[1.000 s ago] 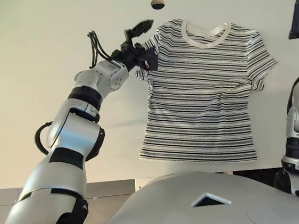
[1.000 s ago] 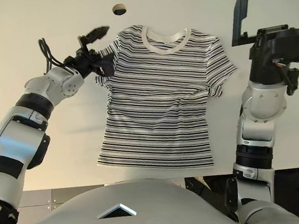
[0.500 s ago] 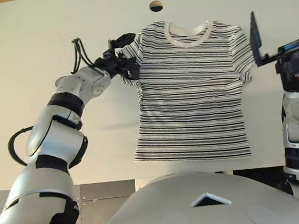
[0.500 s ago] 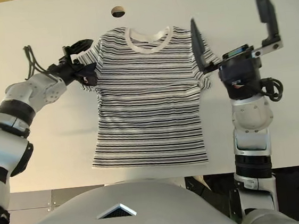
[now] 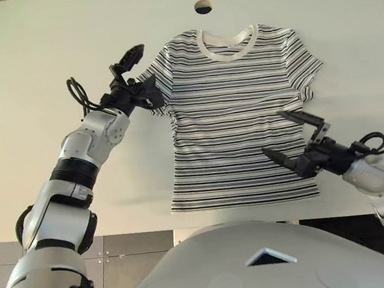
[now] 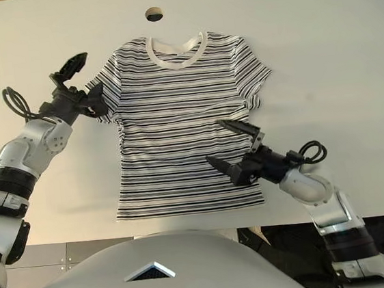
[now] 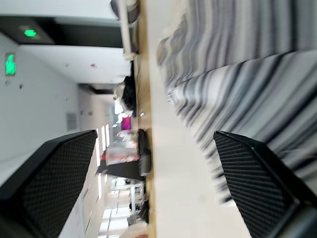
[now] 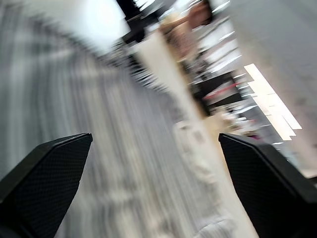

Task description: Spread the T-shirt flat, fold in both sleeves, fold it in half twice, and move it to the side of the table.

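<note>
In the left eye view the T-shirt (image 5: pixel 237 112) lies flat on the white table (image 5: pixel 31 51), front up, neck toward the small hole (image 5: pixel 202 7) at the far side, and both sleeves are spread outward. The left gripper (image 5: pixel 140 76) is at the outer edge of the left sleeve (image 5: pixel 159 75), with its jaws wide apart: one finger points up and away from the cloth, and the other is at the sleeve hem. I cannot tell if it touches the hem.

The right eye view gives a better look at the right gripper (image 6: pixel 228 147). It is above the lower right part of the shirt, near the bottom hem, also released and grasping nothing. The striped cloth lies under both fingertips.

In the left wrist view the two dark fingers (image 7: pixel 54 183) stand far apart. The striped sleeve lies beside one of them and bare table between them.

In the right wrist view the picture is blurred. The spread fingers (image 8: pixel 44 188) frame striped cloth, which lies between them and beyond.
</note>
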`<move>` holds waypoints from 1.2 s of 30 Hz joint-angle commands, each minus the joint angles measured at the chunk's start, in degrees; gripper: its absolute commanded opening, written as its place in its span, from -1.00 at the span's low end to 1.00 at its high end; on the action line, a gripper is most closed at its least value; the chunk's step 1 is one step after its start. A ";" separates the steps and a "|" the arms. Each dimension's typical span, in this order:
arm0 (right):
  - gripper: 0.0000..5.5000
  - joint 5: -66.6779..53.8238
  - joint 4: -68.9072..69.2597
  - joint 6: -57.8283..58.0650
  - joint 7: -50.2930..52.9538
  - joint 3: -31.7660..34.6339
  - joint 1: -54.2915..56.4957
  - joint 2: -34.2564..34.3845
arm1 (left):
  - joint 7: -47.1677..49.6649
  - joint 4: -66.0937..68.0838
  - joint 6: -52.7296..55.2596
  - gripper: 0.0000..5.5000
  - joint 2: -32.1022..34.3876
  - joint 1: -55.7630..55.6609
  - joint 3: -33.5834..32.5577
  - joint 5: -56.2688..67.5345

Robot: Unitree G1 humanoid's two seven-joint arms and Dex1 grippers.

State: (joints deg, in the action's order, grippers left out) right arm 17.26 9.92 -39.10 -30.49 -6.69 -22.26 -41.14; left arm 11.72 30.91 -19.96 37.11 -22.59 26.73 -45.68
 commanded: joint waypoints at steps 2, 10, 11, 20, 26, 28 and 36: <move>0.72 2.82 2.94 1.62 -3.45 2.68 -5.20 -6.76 | 0.10 -10.97 4.03 0.59 0.42 4.86 -5.89 1.97; 0.72 4.46 4.77 2.05 -6.03 -1.30 -11.84 -8.63 | 2.83 -14.86 7.03 0.59 -0.13 7.46 -12.01 2.79; 0.72 5.00 4.61 2.03 -5.87 -1.93 -11.84 -8.50 | 3.04 -15.35 7.13 0.59 -0.13 7.86 -12.68 2.93; 0.72 1.67 8.20 2.89 -3.34 0.62 -12.54 -8.72 | 1.15 -15.83 7.39 0.59 3.98 10.68 -17.72 3.66; 0.72 -16.89 14.04 -1.51 -1.95 4.65 -9.83 -7.82 | -0.92 -8.03 6.65 0.59 6.76 8.17 -13.78 -1.20; 0.72 -20.41 15.15 -1.27 -2.17 3.96 -8.19 -6.91 | -1.30 -4.55 5.11 0.59 6.15 5.65 -11.48 -2.42; 0.72 -19.69 12.86 1.40 -1.03 2.01 -2.03 -0.63 | -2.50 21.56 -2.78 0.59 0.38 -10.04 3.89 -11.17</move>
State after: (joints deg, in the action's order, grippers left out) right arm -3.99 23.87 -38.70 -31.81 -4.70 -25.41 -42.86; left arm 9.25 47.69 -21.41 38.57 -28.44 27.80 -54.84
